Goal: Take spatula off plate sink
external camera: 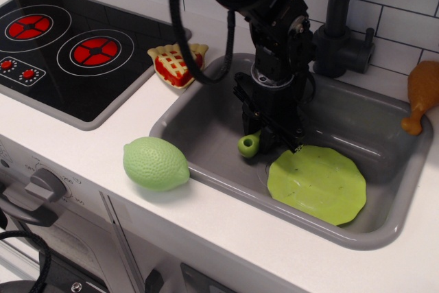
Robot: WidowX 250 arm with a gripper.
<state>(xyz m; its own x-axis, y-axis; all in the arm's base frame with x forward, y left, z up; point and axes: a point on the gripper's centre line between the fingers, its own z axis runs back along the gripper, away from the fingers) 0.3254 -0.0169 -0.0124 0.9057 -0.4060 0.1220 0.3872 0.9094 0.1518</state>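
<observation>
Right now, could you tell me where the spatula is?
The spatula is inside the sink, held by the gripper just left of the plate, its green handle end pointing toward the lemon.

The sink (206, 111) is showing as smooth grey plastic with a soft satin sheen along its walls. The plate (322, 186) is reading as lime-green plastic, semi-matt, with small dark specks on its face. The spatula (249, 145) handle is appearing as glossy lime-green plastic. The end effector (273, 125) is presenting matt black hard parts. The worktop (103, 145) is looking smooth, white and lightly glossy. The toy lemon (155, 163) is displaying a pale green, dimpled, matt skin. The stovetop (62, 53) is reflecting light as glossy black. The faucet (350, 15) is showing dark grey satin plastic. The drumstick (421, 95) is appearing smooth brown plastic.
</observation>
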